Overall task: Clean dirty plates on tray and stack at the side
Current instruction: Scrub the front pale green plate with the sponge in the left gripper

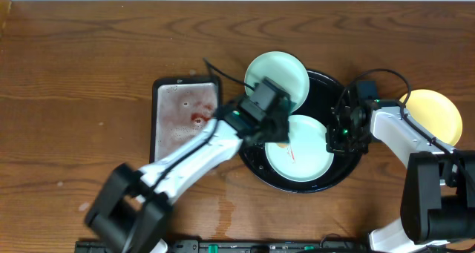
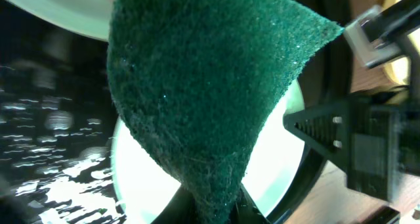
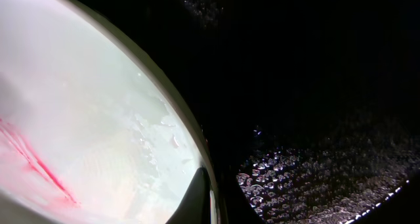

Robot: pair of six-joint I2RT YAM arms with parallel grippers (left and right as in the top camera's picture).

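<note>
The large round black tray holds a mint-white plate with a thin red streak. My left gripper is over that plate's left part, shut on a green scouring pad that hangs above the plate. My right gripper is shut on the same plate's right rim; the red streaks show in the right wrist view. A second mint plate lies on the tray's far-left rim. The yellow plate lies on the bare wood at the right.
A rectangular black tray with soapy, red-stained water stands left of the round tray. The round tray's floor is wet and beaded with drops. The right arm's black bracket is close to the pad. Cables arc over the tray.
</note>
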